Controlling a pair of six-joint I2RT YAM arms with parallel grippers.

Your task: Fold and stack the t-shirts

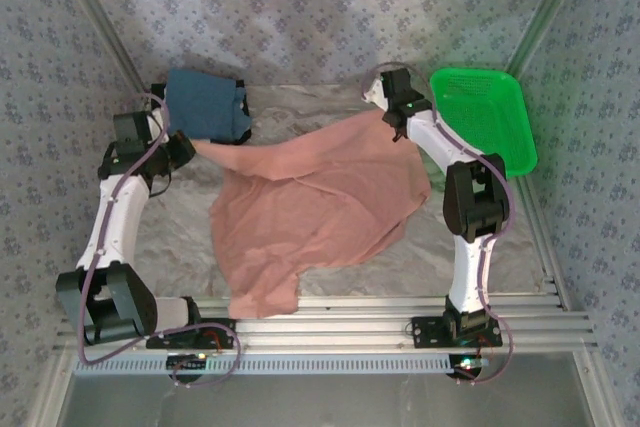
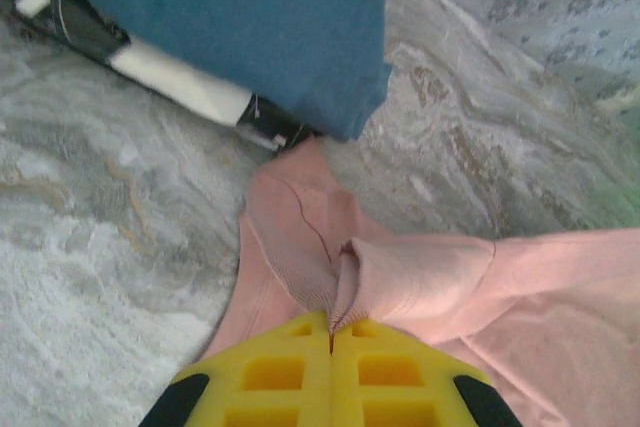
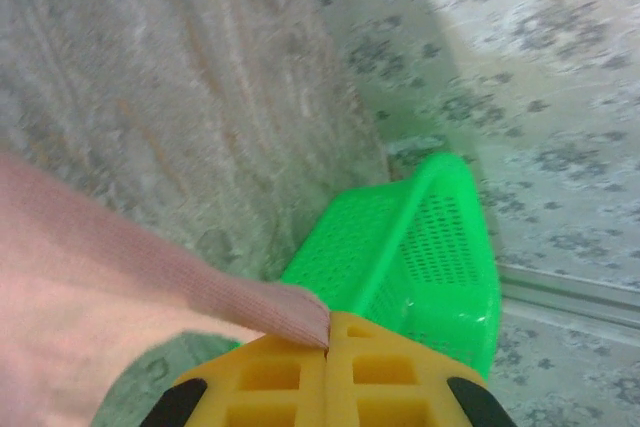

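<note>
A salmon-pink t-shirt (image 1: 320, 202) is stretched across the middle of the table, held up at two corners. My left gripper (image 1: 185, 147) is shut on its left end, the ribbed edge (image 2: 335, 292) pinched between the yellow fingers (image 2: 270, 372). My right gripper (image 1: 392, 119) is shut on the far right corner, ribbed cloth (image 3: 255, 307) clamped at the fingertips. A folded blue t-shirt (image 1: 207, 105) lies at the far left on top of white and black folded shirts (image 2: 180, 87), just beyond my left gripper.
A green plastic mesh basket (image 1: 485, 117) stands at the far right, close behind my right gripper, also in the right wrist view (image 3: 420, 247). The table (image 1: 180, 237) has a grey marbled cover. Patterned walls close in the back and sides.
</note>
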